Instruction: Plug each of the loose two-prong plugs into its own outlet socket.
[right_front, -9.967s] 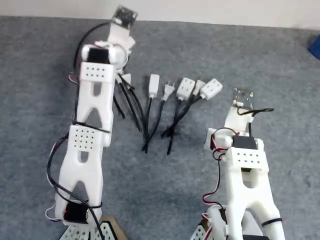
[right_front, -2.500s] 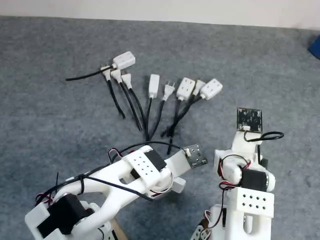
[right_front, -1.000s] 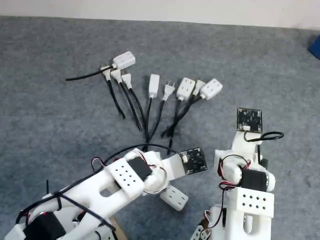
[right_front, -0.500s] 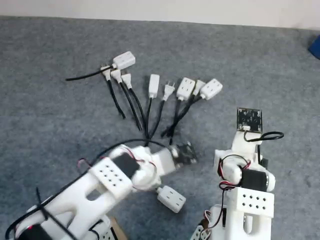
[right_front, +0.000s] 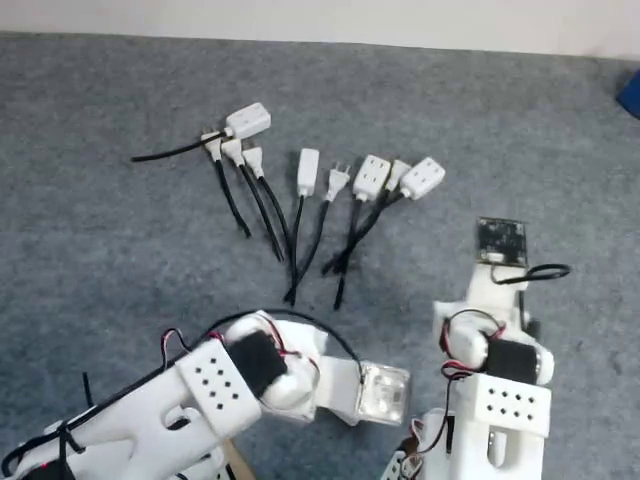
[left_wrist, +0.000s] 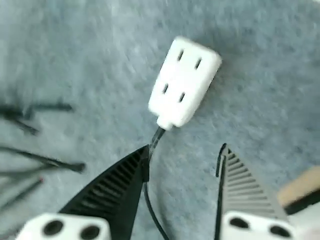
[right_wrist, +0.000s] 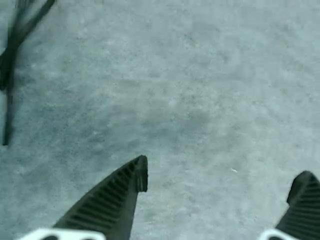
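Up at 11 o'clock on the grey carpet (right_front: 100, 260), a white socket block (right_front: 248, 121) lies with three small plugs (right_front: 232, 150) right beside it. Can't tell if any of them is actually seated. Next along, near 12, there's a slim socket (right_front: 307, 170), and just beside it a two-prong plug (right_front: 337, 180) with its prongs bare, so that one's definitely not in. Toward 1 o'clock sit the square socket (right_front: 371, 175) and the end socket (right_front: 422, 177), with a white plug (right_front: 398, 170) wedged between them. It might be plugged into one, but it's too small to call.

Down at 6 o'clock, my left gripper (left_wrist: 182, 160) has its fingers part open over a double socket (left_wrist: 185, 82) lying flat, slots up. Its cord (left_wrist: 152, 145) runs back along one finger, but nothing is pinched. My right gripper (right_wrist: 220, 180), at about 5 o'clock, is spread apart, over bare carpet, holding nothing.

My read: early days. At least one plug is plainly loose, neither gripper has a plug in it, and I'd say most of the mating is left to do.
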